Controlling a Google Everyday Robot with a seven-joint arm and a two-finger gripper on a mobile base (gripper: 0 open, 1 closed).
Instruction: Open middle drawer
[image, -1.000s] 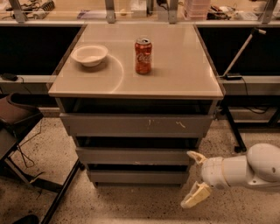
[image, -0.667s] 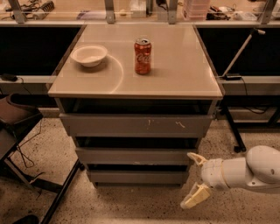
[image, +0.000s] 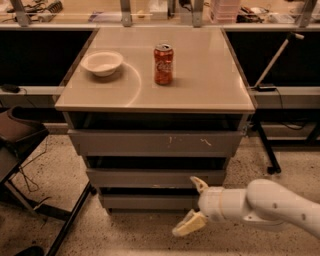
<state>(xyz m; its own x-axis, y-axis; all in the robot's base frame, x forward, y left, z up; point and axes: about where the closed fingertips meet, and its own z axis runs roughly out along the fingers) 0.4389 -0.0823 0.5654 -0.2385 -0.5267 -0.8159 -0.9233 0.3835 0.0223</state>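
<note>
Since 1 second ago our claw (image: 193, 205) has slid left along the drawer stack, from off its right corner to in front of the right part of the fronts; nothing else has shifted. We see its 2 fingers spread wide with nothing between them: the upper finger (image: 198, 183) lies over the lower edge of the middle drawer (image: 150, 177), and the lower finger (image: 187, 226) hangs in front of the floor below the bottom drawer (image: 145, 202). We cannot tell whether the upper finger touches the front. The middle drawer sits shut, second of 3 fronts, under the scratched top drawer (image: 155, 142). On the counter (image: 210, 85) above, a white bowl (image: 102, 62) stands at the left and a red can (image: 163, 64) stands upright near the middle, well apart.
</note>
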